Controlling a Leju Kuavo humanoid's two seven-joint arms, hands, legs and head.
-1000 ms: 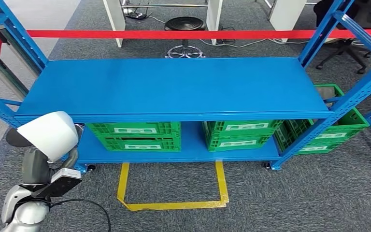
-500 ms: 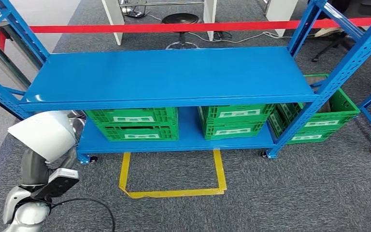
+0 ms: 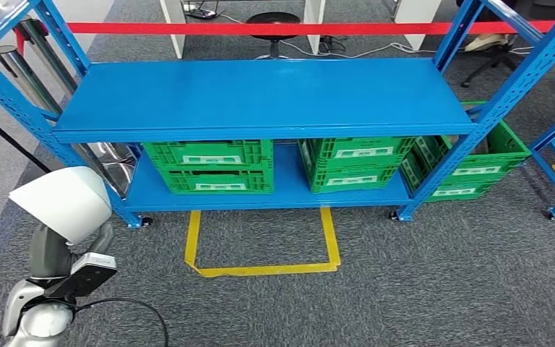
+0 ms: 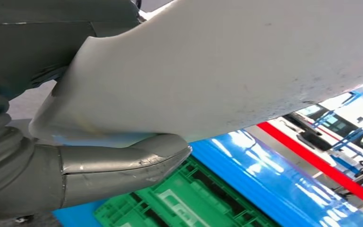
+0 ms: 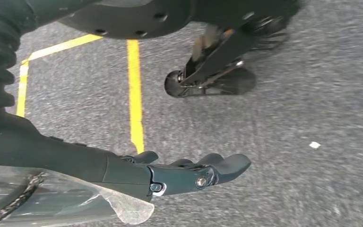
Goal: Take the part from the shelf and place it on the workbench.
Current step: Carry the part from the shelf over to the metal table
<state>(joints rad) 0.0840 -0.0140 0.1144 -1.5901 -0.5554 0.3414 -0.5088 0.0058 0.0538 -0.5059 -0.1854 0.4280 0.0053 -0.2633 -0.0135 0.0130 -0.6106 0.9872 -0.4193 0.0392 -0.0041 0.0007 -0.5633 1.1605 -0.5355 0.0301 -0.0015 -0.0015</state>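
Head view: a blue shelf (image 3: 260,97) is seen ahead, its upper deck bare and glossy. On the shelf's lower deck two stacks of green crates (image 3: 209,166) are lined up side by side, and a third green stack (image 3: 477,170) is set on the floor just beyond the shelf's right-hand upright. A yellow tape outline (image 3: 264,249) is marked on the grey carpet directly in front of the shelf, and a red barrier tape (image 3: 260,28) is stretched behind it. A black stool (image 3: 273,22) is parked behind that tape.

The white part (image 3: 63,202), a curved, smooth shell, is carried off the shelf's front left corner, low and near the robot's body, held up by the left hand (image 3: 52,249). In the left wrist view the part (image 4: 227,66) is pressed from beneath by the thick grey thumb (image 4: 123,163), so the fingers are closed on it; the shelf's blue deck and a green crate are glimpsed past it.

In the right wrist view the right hand (image 5: 179,172) is hung over the carpet, its dark fingers (image 5: 217,166) stretched out flat and together, with nothing held. A strip of the yellow tape is passed beneath it.
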